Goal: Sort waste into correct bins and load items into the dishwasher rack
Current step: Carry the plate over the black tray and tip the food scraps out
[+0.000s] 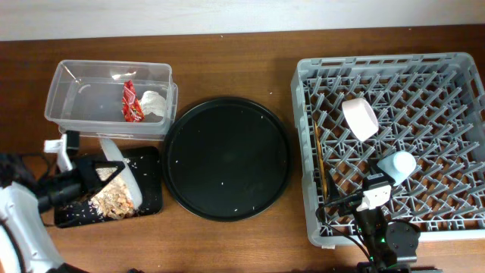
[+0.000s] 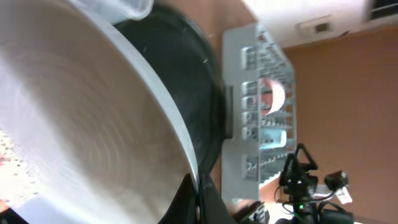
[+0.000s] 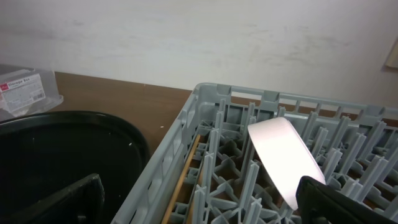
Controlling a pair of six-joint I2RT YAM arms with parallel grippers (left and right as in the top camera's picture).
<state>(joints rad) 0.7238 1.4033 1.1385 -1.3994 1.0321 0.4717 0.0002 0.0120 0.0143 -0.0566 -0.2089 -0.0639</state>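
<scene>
Over on the left, the left gripper is clamped on the round white plate, which is tipped on edge above the rice and scraps in the flat black tray. At the right, the right gripper hangs wide open and empty over the dishwasher rack, near the pale bowl.

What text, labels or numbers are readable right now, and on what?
Label on the tub: white sticker with a red mark and dark print, too blurred to read.
Wrapper in the tub: any print is too small to read.
No other legible text shows in any view.
</scene>
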